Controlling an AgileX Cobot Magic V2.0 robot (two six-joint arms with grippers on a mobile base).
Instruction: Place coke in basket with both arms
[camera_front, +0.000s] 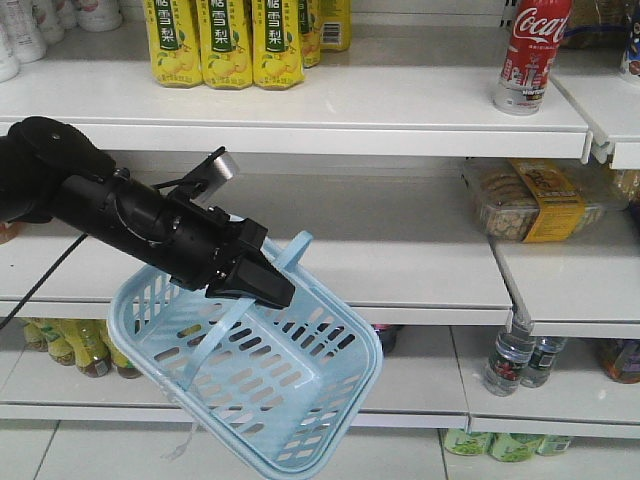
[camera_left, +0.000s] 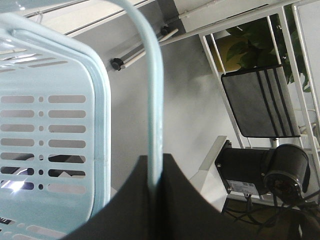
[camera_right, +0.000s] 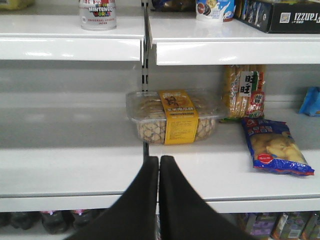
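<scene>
coke: small bottle (camera_front: 535, 50) with a red wrap, upright on the top shelf (camera_front: 300, 100), close to that shelf's front edge and right-hand end. Not gripped, nothing touching it.
basket: pale blue (camera_front: 300, 395), well below the coke and to its left, hanging tilted in the air with one corner low.
left gripper: (camera_front: 265, 285) clamped on one swing handle (camera_front: 288, 252). The wrist view shows the strap pinched between the black jaws. The other handle (camera_front: 215, 335) lies loose across the opening.
right gripper: (camera_right: 158, 165) jaws pressed together, nothing between them. It sits below the coke, roughly under it, aimed at the middle shelf. It is absent from the front view.
risk, approach: the jaws must part before they reach the coke. Going in closed would likely nudge the bottle over or off the front edge.
risk, neighbours: a biscuit tray (camera_right: 170, 117) lies below the coke, and a low sweep could catch it.
risk, drop-off: the basket is held by one strap only. A bottle landing in it may roll to the low corner, swing the basket or twist the strap in the jaws. The loose handle could block the mouth.
writing, coke: white Coca-Cola script. Low on the label, "NINTENDO WORLD" and "UNIVERSAL STUDIOS JAPAN".
writing, others: yellow bottles (camera_front: 225, 40), left of the coke, carry Chinese characters including 雪梨. A black box (camera_right: 280, 15), right of the coke, reads "Franzzi" upside down. The tray's yellow band is too small to read.
</scene>
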